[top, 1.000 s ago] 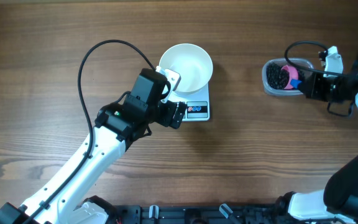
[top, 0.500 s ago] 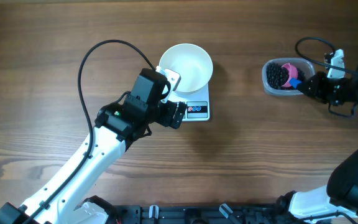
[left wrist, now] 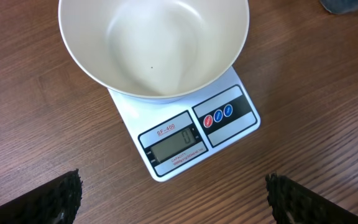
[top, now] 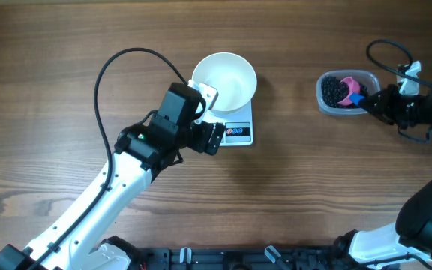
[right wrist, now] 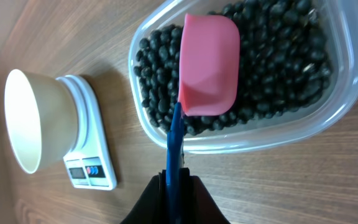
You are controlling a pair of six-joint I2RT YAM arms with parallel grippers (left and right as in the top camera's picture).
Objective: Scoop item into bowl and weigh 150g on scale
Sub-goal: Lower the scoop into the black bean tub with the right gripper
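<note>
We saw a brown wooden surface (top: 43,52) filling every view, its darker grain running in long streaks along its length with some wavy swirls, evenly and softly lit, with only faint shadows and a mild sheen on the wood.

Robotics lab bench — wood-grain tabletop (top: 51,45), black cable (top: 135,50) looping off a white robot arm (top: 96,202) at its edge.

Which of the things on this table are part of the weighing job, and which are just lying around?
Part of the job: white bowl, scale under it, black beans, clear tub holding them, pink scoop in the right gripper.
Just lying about: only the arms' black cables; no other loose item shows.
</note>
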